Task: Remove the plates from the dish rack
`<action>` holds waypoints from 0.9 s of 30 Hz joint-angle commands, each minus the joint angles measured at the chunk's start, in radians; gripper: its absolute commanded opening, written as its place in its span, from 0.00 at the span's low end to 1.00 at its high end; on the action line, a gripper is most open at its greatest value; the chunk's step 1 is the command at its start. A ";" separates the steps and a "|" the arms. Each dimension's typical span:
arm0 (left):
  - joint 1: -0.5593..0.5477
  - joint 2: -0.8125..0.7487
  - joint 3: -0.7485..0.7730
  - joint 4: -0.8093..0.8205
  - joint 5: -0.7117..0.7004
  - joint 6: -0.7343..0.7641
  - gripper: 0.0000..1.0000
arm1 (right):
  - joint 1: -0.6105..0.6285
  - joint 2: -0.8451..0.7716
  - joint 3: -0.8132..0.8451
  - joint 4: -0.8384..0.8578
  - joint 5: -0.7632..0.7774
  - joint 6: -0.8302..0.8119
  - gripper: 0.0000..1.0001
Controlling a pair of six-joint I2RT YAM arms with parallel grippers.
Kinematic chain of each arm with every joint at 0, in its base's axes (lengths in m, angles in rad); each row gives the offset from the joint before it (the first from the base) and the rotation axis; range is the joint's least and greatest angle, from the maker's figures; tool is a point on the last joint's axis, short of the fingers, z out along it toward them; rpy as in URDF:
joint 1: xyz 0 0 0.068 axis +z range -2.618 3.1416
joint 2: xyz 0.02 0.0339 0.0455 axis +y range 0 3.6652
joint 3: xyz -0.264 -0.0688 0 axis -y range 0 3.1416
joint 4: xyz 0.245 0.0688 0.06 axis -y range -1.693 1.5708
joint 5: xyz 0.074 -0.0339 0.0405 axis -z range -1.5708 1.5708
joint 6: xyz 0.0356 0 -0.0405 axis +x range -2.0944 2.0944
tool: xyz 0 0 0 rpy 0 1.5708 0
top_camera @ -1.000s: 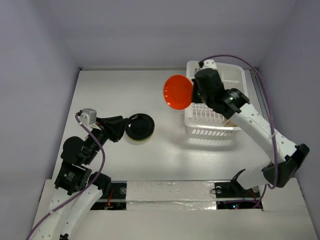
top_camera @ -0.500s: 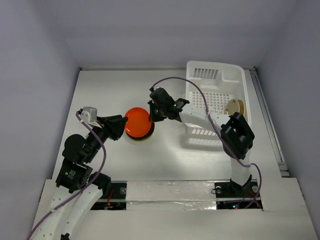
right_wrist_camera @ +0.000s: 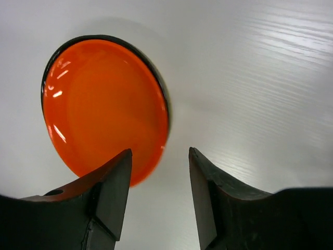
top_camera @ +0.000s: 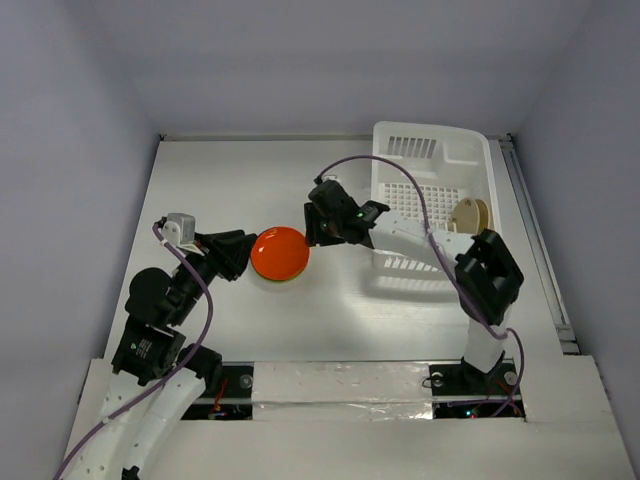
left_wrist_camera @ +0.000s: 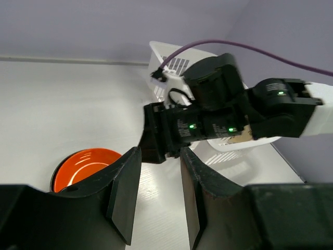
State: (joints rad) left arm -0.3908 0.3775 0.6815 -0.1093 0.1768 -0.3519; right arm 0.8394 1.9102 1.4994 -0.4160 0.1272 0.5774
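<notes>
Hovering beside the orange plate (right_wrist_camera: 104, 104), right gripper (right_wrist_camera: 158, 156) is gaping wide, empty; plate is lying face-up between both grippers, and left gripper (left_wrist_camera: 158, 153) is gaping empty too. Two cream plates are standing in dish rack (top_camera: 430, 160).

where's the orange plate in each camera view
Top external: the orange plate lies flat, left of centre.
Left wrist: the orange plate is at lower left, partly hidden behind one of that camera's own jaws.
Right wrist: the orange plate fills the upper left, above the open jaws.
Shared landmark: the right gripper, just right of the plate from above, black at centre in the left wrist view, framing its own view.
</notes>
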 commanded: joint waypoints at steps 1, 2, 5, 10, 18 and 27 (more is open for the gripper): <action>0.004 0.005 0.043 0.043 0.015 0.011 0.33 | 0.006 -0.193 -0.033 -0.010 0.162 0.002 0.53; 0.004 0.003 0.043 0.043 0.016 0.010 0.33 | 0.006 -0.223 -0.054 -0.032 0.202 0.001 0.51; 0.004 -0.003 0.043 0.043 0.015 0.008 0.33 | -0.029 -0.345 -0.105 -0.090 0.311 -0.001 0.37; 0.004 -0.026 0.043 0.042 0.015 0.007 0.33 | -0.199 -0.529 -0.205 -0.225 0.463 0.002 0.00; -0.025 -0.060 0.047 0.040 0.000 0.007 0.05 | -0.523 -0.714 -0.315 -0.365 0.529 -0.062 0.17; -0.056 -0.088 0.053 0.026 -0.028 0.010 0.22 | -0.660 -0.606 -0.278 -0.408 0.532 -0.185 0.37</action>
State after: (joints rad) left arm -0.4351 0.3046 0.6899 -0.1112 0.1616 -0.3485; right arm 0.2134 1.2648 1.1847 -0.8085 0.6453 0.4492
